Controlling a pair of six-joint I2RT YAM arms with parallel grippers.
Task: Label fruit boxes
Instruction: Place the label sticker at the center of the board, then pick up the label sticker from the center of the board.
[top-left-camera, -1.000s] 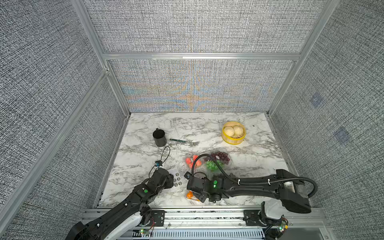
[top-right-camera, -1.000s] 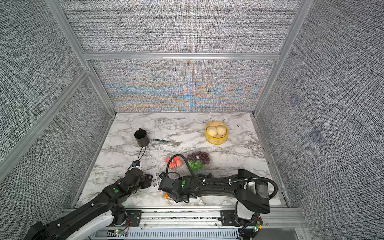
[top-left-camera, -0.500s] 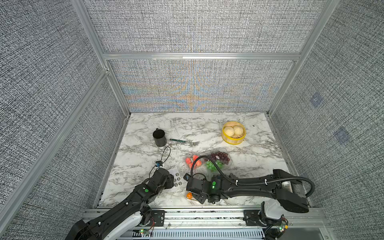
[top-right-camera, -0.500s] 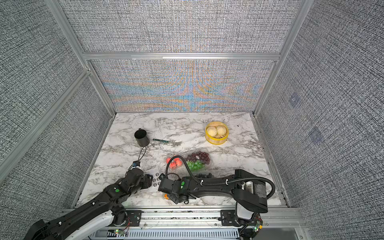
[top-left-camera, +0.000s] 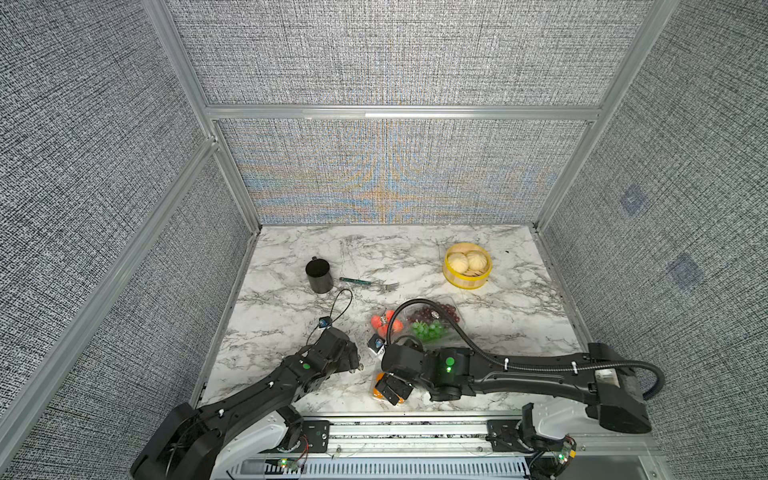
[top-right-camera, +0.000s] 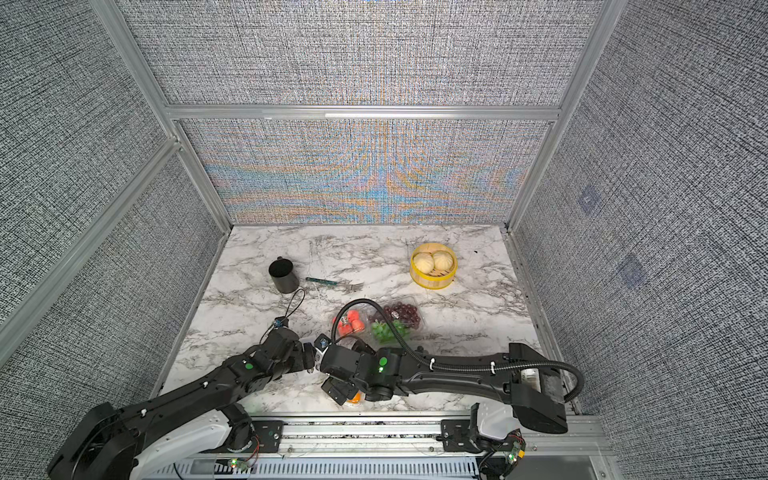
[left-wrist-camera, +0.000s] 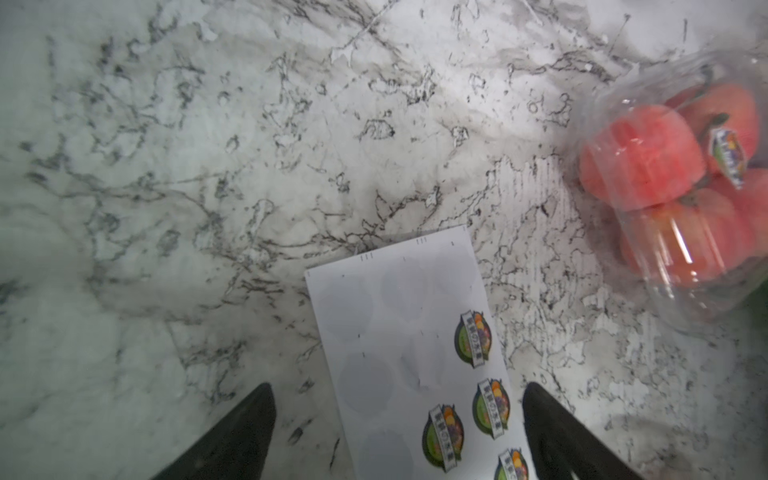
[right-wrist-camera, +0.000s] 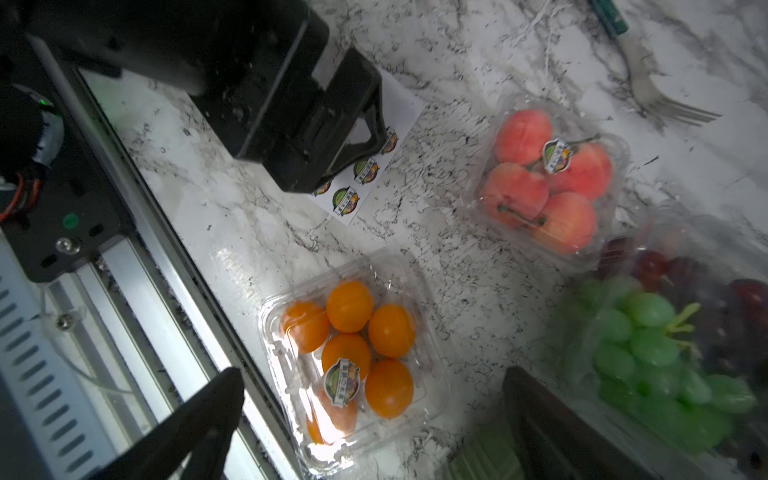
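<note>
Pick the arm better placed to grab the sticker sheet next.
Left. The sticker sheet lies between the open left fingers, while the right fingers hang open over the orange-fruit box, which already carries a label, so that arm would likely need to travel further.

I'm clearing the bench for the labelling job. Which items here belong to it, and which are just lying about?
Job: orange fruit box, red fruit box, green grape box, dark grape box, sticker sheet.
Lying about: black cup, fork, bamboo steamer with buns.
</note>
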